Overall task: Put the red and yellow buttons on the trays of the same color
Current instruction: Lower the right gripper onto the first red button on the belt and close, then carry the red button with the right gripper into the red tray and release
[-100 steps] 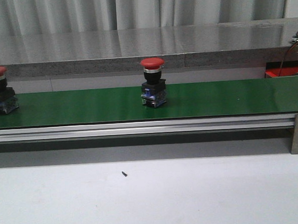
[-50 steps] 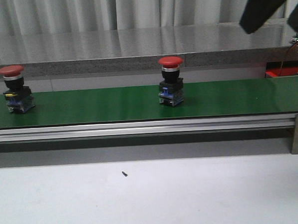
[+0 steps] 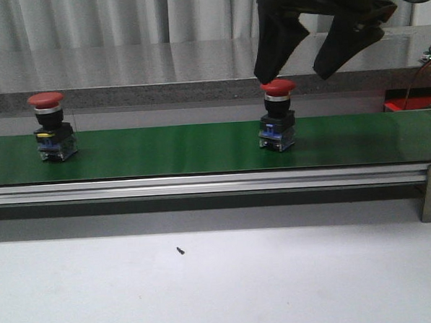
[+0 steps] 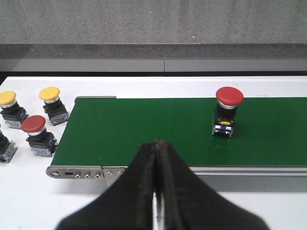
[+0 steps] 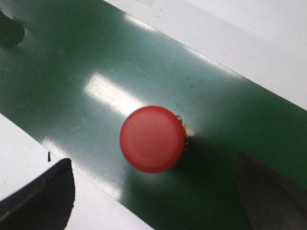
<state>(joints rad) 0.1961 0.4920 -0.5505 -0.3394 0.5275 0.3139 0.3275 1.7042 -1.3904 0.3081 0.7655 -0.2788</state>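
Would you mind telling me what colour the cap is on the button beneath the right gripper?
Red. The button shows its cap best in the right wrist view, between the open right gripper fingers.

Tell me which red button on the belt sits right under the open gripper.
The right-hand red button, directly beneath the open right gripper. The other red button stands far off toward the belt's left end.

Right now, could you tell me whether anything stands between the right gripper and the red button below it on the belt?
Nothing visible does. The right gripper hangs open directly above the red button on the green belt, with only clear space between them.
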